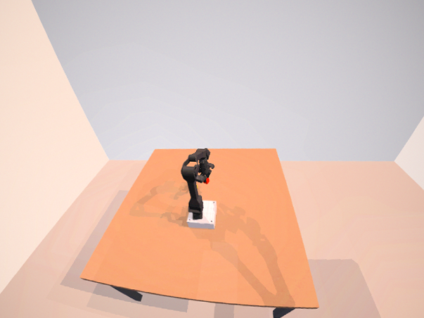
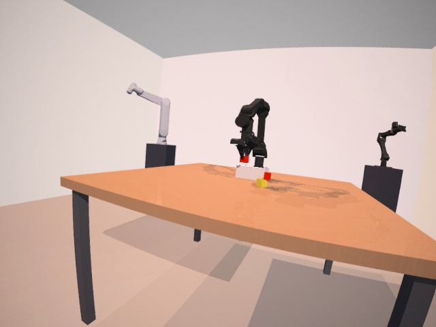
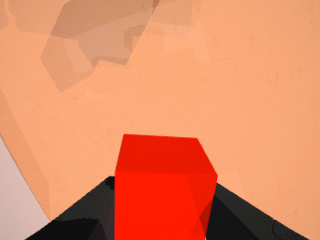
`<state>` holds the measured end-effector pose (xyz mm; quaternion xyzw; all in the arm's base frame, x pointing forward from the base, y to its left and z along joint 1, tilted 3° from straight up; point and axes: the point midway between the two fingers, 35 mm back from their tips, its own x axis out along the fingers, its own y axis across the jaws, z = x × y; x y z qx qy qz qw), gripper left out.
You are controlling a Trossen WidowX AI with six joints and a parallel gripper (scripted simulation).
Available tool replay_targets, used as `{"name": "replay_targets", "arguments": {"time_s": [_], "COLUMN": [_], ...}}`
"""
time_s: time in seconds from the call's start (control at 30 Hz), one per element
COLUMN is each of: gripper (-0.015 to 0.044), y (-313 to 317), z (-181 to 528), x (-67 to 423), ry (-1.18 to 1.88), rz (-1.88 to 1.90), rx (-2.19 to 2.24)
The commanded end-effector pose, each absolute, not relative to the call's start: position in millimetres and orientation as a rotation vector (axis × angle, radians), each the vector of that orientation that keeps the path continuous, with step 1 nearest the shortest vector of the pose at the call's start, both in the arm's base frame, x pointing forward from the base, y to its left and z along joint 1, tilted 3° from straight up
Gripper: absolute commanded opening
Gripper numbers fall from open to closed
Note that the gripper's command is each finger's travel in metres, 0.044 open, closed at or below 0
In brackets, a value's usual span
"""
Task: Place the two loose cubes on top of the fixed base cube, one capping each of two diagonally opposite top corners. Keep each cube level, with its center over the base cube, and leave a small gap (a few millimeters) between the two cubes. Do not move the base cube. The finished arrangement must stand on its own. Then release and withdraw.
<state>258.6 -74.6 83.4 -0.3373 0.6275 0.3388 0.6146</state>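
Note:
My gripper (image 2: 244, 156) (image 3: 160, 187) is shut on a red cube (image 1: 207, 180) (image 2: 244, 159) (image 3: 162, 187) and holds it up above the table. In the wrist view the cube sits between the two dark fingers and looks roughly level. The yellow base cube (image 2: 261, 182) stands on the table in the exterior view, to the right of and lower than the held cube. The other red cube (image 2: 267, 176) shows just behind and right of the yellow cube; whether they touch cannot be told. Both are mostly or wholly hidden by the arm in the top view.
The arm stands on a white mounting block (image 1: 209, 209) (image 2: 250, 172) (image 3: 12, 200) on the orange table (image 1: 157, 249) (image 2: 176, 193). Arm shadows fall across the table top. A light grey arm (image 2: 164, 118) and another black arm (image 2: 381, 144) stand on dark pedestals beyond the table.

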Motion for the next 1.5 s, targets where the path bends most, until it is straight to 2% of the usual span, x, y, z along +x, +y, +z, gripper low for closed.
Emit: {"name": "replay_targets", "arguments": {"time_s": [0.0, 0.73, 1.47], "gripper": [0.0105, 0.0105, 0.0105], "y": [-71, -51, -30], "z": [83, 82, 81], "x": [262, 277, 291], "ry": [1.48, 1.583, 1.551], "rz": [0.687, 0.147, -0.395], "rx": [-0.683, -0.151, 0.385]}}
